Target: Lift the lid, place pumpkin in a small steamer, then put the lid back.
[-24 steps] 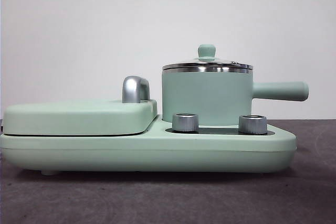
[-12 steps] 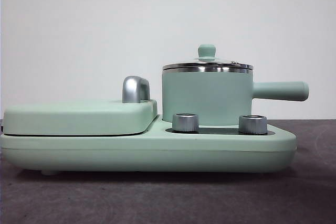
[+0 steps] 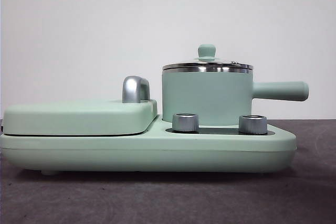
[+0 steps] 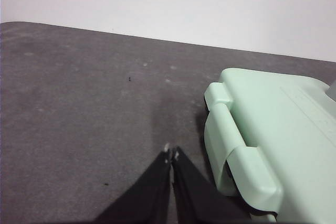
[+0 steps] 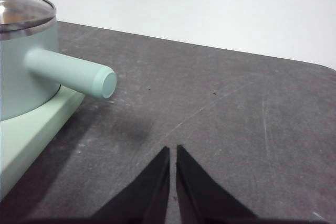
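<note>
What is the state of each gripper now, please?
Left gripper: closed, holding nothing, above the table.
Right gripper: closed, holding nothing.

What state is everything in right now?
lid: seated on the steamer, untouched.
small steamer: closed, on the base, handle pointing sideways.
griddle cover: closed.
left gripper: shut, empty, beside the griddle end.
right gripper: shut, empty, near the steamer handle.

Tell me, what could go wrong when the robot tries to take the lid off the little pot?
The lid has only a small round knob, so a hand might slip off it. The small steamer just sits on the base, so a bump to its long handle could shove it. No pumpkin shows anywhere. Both the left hand and right hand are shut.
</note>
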